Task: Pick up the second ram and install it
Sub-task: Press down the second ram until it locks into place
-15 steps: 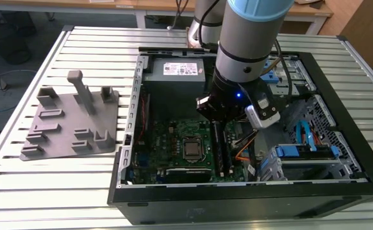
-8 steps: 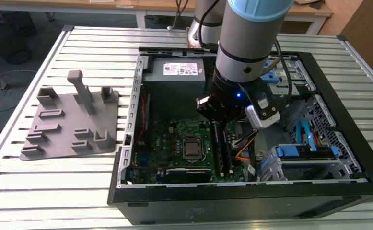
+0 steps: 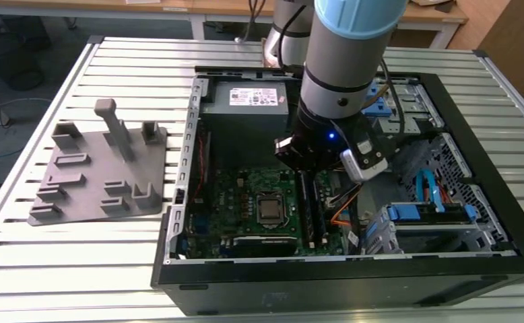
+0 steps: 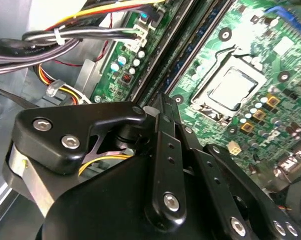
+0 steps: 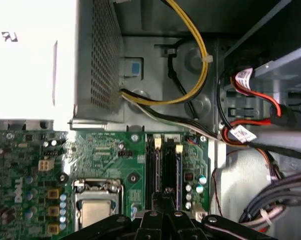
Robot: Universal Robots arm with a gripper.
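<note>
Above the green motherboard [image 3: 248,202], the gripper [image 5: 163,197] hangs over the long black slots [image 5: 163,165], its fingers drawn narrow. The second ram [image 5: 178,172] appears seated in the slot nearest the cables.

You're in a robotics lab or workshop. See the slatted metal table [image 3: 82,74], open PC case [image 3: 477,262], grey fixture [image 3: 100,175], wooden desks [image 3: 208,9] behind.

Even, soft room light falls on the table [image 3: 109,269] in the exterior view. The power supply [image 5: 30,60] beyond the claw [image 5: 163,200] glares white in the first wrist view; the claw's near linkage blurs darkly.
</note>
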